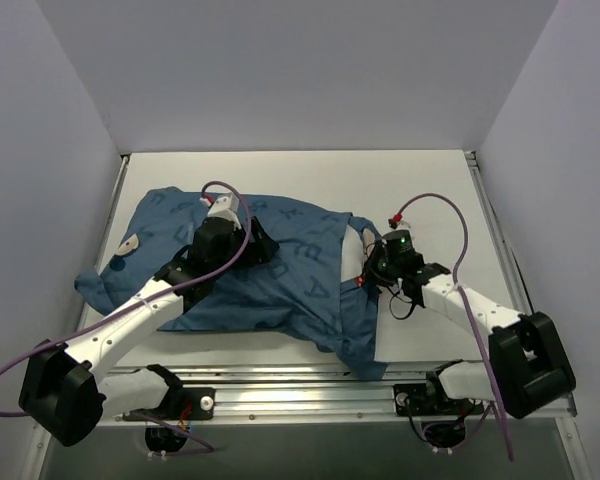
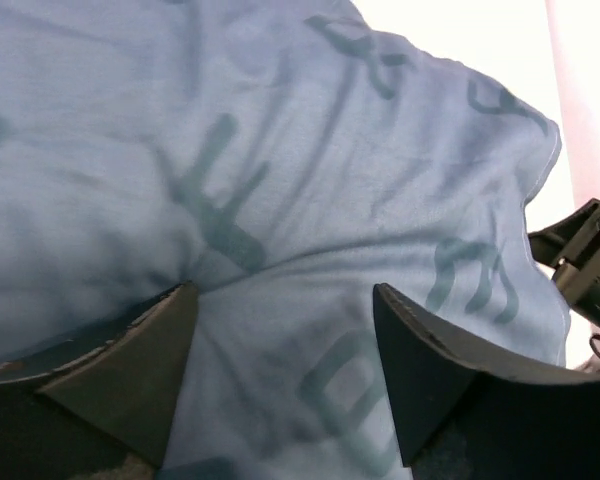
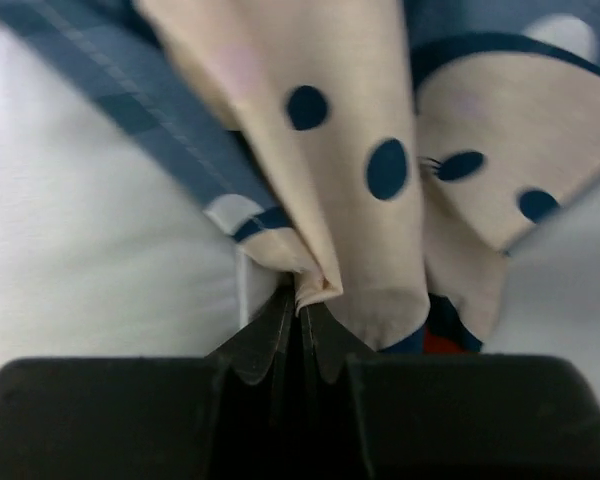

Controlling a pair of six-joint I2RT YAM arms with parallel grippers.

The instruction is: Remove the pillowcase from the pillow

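Observation:
The blue pillowcase [image 1: 280, 280] with darker letters lies across the table and covers most of the white pillow [image 1: 352, 250], which shows only at the open right end. My left gripper [image 1: 263, 243] is open and presses down on the covered pillow; in the left wrist view its fingers [image 2: 150, 360] straddle lettered fabric [image 2: 280, 250]. My right gripper [image 1: 365, 283] is shut on a bunched fold of the pillowcase edge [image 3: 315, 285], cream with dark dots, at the opening. White pillow [image 3: 90, 250] shows to its left.
The white table [image 1: 420, 190] is walled at the back and both sides. A metal rail [image 1: 280, 385] runs along the near edge. A loose blue flap [image 1: 358, 345] hangs toward that rail. The right arm's body [image 2: 590, 265] shows at the left wrist view's right edge.

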